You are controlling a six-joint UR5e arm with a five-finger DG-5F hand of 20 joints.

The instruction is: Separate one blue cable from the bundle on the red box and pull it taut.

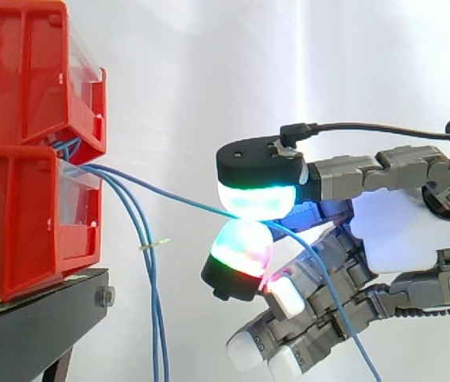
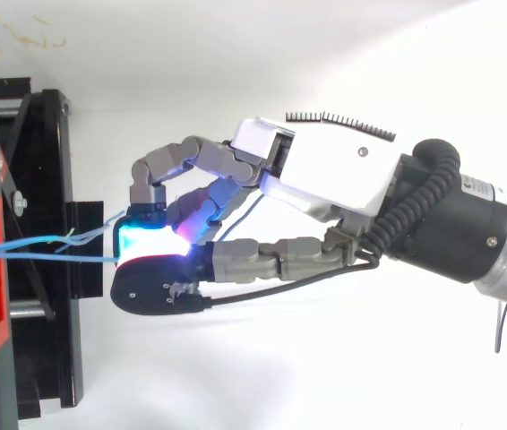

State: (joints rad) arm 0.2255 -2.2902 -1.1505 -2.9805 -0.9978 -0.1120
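The hand [image 1: 400, 231] pinches 1 blue cable [image 1: 169, 193] between its curled, glowing fingertips [image 1: 257, 195]. This cable runs almost straight from the red boxes [image 1: 26, 223] to the hand. The other cables [image 1: 152, 278] hang down beside the boxes.

Hand [image 1: 404, 223] level, fingers [image 1: 258, 197] apparently pinched.
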